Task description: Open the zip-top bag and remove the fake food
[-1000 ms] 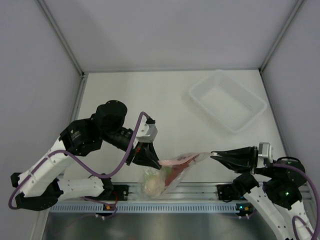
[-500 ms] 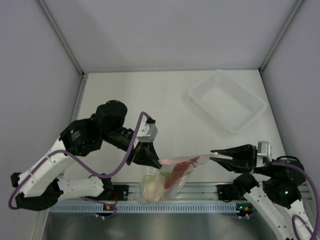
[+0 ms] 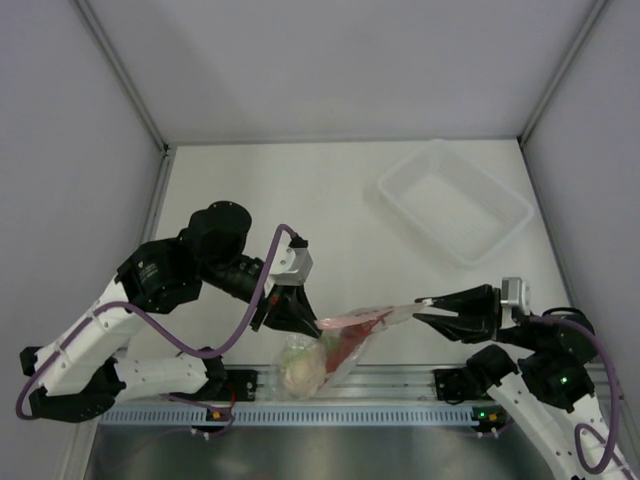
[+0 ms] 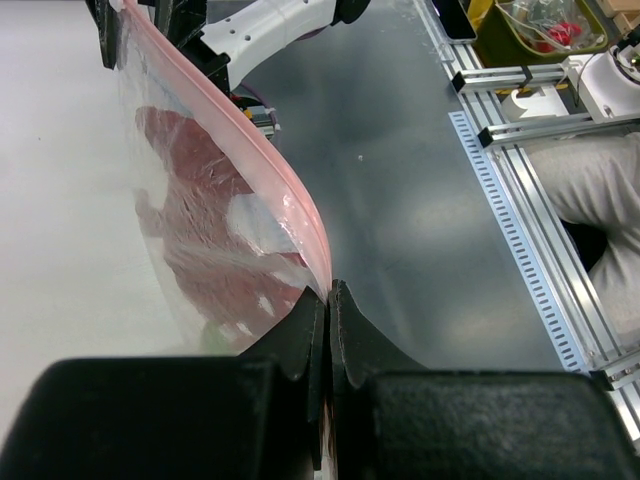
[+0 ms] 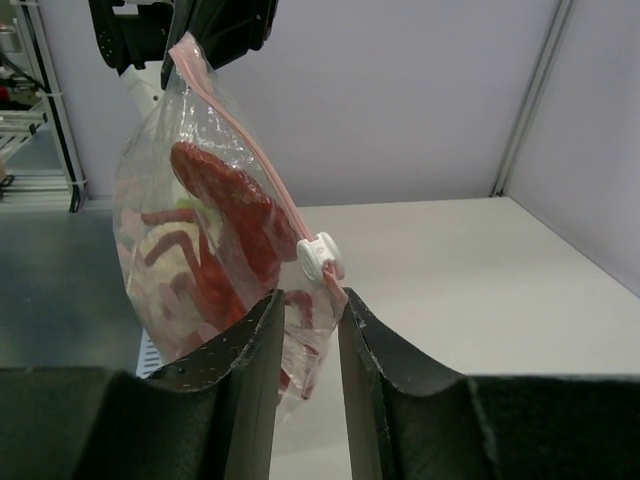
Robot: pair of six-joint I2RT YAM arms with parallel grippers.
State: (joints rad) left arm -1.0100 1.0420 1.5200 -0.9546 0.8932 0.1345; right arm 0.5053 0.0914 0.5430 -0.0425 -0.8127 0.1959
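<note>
Zip-top bag hangs in the air over the near edge of the desk, not resting on it. It is strung between both arms with the pink zip strip on top and pulled taut, which probably makes it easier for the slider to run along. The fake food is all inside: the red lobster sits against the film and the white-and-green leafy piece sags at the bottom. I can't pick out the orange piece for sure. The left end effector is clamped tight on the left end of the strip with plastic pinched between the jaws, so it acts as the anchor. The right end effector is at the other end with its jaws a little apart. Corner film hangs in the gap and the white slider sits just above the fingertips, so nothing is gripped there as far as I can see. My guess is the mouth is not yet open and the next step is catching that slider end. The clear tray sits well apart at the far right, likely the drop spot.
</note>
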